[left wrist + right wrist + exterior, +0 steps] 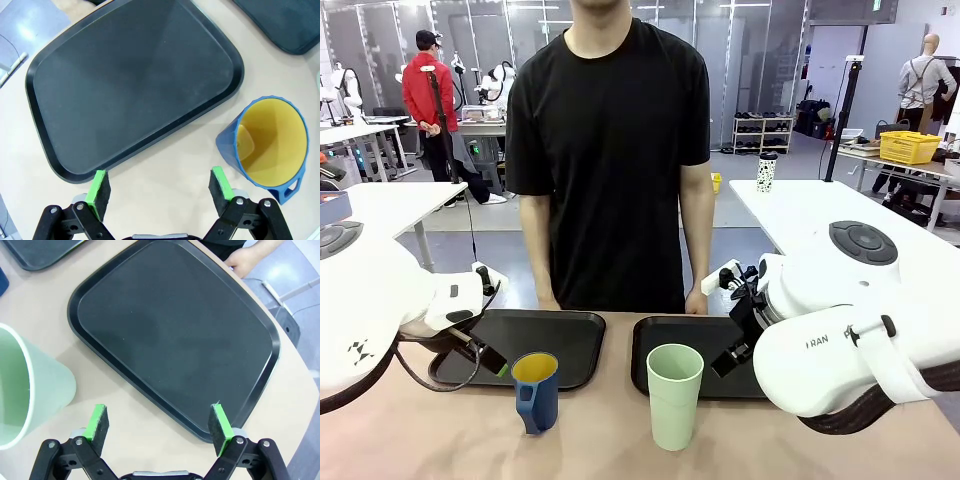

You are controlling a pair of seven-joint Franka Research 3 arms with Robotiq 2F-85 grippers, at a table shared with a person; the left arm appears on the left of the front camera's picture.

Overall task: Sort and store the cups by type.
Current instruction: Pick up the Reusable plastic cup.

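The left jaws stand wide open. Their green pads (98,187) are spread over bare bench (165,175), and one pad tip lies over the near rim of the left tray (135,80). Just beside the other pad, but apart from it, the blue mug (272,140) stands upright on the bench. Its yellow inside faces up and its handle points away from the tray. In the front view the mug sits just off the near right corner of that tray, handle turned toward the robot's side.

The right jaws are also wide open, holding nothing. Their pads (220,422) hang over the bench at the near edge of the right tray (175,330), and one pad tip reaches that tray's rim. Out beyond the other pad, the pale green tumbler (25,390) stands upright on the bench, mouth up, near the tray's corner and off its rim. In the front view it stands at the right tray's near left edge, to the right of the mug and apart from it.

The two dark trays lie side by side on the bench, with a narrow strip of bench between them. Beyond them a person in a black shirt stands at the far side, with one hand (245,260) resting at the bench edge past the right tray. The white left arm (380,310) comes in low on its side, and the right arm (850,340) on the other.
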